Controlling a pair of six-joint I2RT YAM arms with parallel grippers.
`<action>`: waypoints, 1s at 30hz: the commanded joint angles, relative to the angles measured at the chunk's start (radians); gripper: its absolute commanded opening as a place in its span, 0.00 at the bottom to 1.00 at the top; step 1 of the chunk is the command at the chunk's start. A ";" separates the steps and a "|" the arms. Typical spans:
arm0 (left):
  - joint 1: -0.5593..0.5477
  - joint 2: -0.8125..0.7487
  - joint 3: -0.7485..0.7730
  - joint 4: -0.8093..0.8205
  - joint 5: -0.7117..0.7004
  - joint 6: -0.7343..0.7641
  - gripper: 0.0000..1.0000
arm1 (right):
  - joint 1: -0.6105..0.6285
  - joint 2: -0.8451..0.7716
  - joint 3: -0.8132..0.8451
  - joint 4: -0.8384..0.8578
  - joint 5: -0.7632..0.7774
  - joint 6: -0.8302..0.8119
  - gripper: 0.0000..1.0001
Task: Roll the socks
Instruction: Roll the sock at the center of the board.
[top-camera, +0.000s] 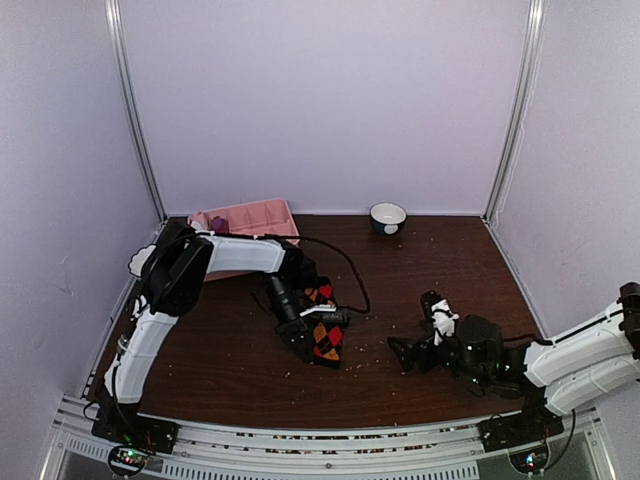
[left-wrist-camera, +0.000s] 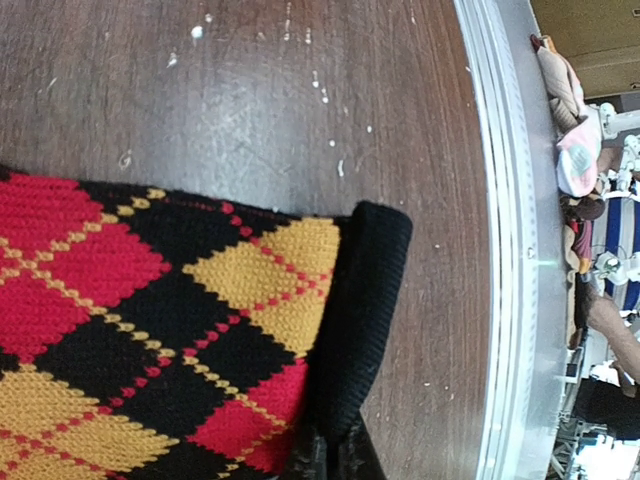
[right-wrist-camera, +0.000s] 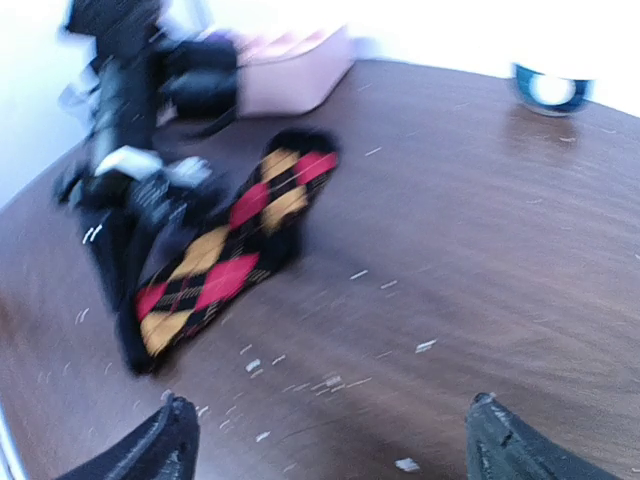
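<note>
Near-side of the pink tray (top-camera: 262, 215), pinching 1 argyle sock (top-camera: 325, 340), flat on the table (top-camera: 420, 260), by its black edge with the left gripper (left-wrist-camera: 333, 455) clamped tight. Holding the right gripper (right-wrist-camera: 330, 450) wide and empty, right of the tray. Judging the fabric soft, light, floppy; gripping best at that edge.

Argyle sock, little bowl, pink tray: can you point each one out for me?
Argyle sock (left-wrist-camera: 260, 275): left wrist view, on a yellow diamond near the black cuff.
Bowl (top-camera: 388, 214): top view, on its white inside.
Pink tray (top-camera: 258, 216): top view, on its bare middle.
</note>
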 joint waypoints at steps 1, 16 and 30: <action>0.009 0.066 0.059 -0.103 0.017 0.015 0.02 | 0.089 0.104 0.044 0.113 -0.150 -0.215 0.87; 0.047 0.095 0.034 -0.036 -0.059 -0.110 0.03 | 0.203 0.503 0.363 0.119 -0.359 -0.492 0.38; 0.047 0.096 0.038 -0.035 -0.085 -0.116 0.04 | 0.161 0.644 0.487 0.041 -0.381 -0.557 0.28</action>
